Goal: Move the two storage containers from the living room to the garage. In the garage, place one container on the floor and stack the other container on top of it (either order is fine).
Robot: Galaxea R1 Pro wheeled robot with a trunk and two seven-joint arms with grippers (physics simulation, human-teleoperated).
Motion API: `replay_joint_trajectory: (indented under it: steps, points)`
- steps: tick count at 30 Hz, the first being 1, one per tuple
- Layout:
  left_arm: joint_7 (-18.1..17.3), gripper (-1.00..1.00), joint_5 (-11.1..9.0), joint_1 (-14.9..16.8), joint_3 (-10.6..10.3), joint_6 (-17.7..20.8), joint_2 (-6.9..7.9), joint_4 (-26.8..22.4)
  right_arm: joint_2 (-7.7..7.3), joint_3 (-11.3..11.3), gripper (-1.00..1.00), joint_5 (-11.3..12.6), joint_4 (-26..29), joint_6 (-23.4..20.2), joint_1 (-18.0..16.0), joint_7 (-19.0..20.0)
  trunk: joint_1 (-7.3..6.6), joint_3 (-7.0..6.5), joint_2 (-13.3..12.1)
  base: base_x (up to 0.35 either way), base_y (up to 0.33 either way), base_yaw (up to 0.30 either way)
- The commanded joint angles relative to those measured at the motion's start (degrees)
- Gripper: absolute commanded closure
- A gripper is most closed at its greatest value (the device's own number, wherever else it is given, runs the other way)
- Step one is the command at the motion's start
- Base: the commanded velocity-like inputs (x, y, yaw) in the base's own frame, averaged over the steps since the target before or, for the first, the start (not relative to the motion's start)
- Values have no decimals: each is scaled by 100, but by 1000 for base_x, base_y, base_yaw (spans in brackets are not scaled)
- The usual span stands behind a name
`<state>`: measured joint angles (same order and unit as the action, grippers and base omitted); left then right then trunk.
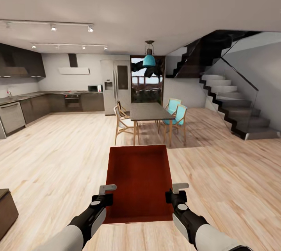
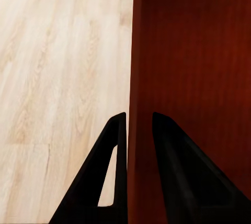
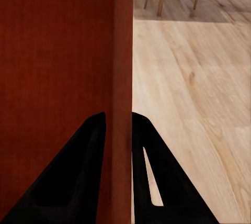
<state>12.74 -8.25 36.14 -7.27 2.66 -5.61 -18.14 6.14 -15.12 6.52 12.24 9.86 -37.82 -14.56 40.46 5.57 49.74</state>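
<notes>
A red-orange storage container hangs level in front of me above the light wood planks, held by both arms. My left gripper is shut on its left wall, one black finger outside the wall and one inside the storage container. On the opposite side my right gripper is shut on the right wall, which passes between its fingers in the right wrist view of the storage container. I am in the kitchen-dining area; the garage is out of view.
A dining table with wooden and turquoise chairs stands straight ahead. A black staircase climbs at the right. Kitchen counters and a fridge line the left and back. A dark block sits low left.
</notes>
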Motion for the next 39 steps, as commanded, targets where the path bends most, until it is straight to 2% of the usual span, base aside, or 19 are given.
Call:
replay_joint_trajectory:
  steps: [1,13,24,39]
  points:
    - [241,100,-1,-2,32,33,9,-11,0,236,100,383,5,42,-13,-186,4,8,6,321,0,0]
    - [238,100,6,-2,41,33,8,-1,42,250,100,413,-70,24,-11,-183,4,8,6,321,0,-44]
    - [246,100,8,-2,49,33,3,-12,22,264,100,422,-75,20,-9,-179,4,8,6,297,0,-276]
    - [247,100,8,-2,42,33,11,-23,27,264,100,429,-81,25,-12,-179,4,8,6,161,0,-284]
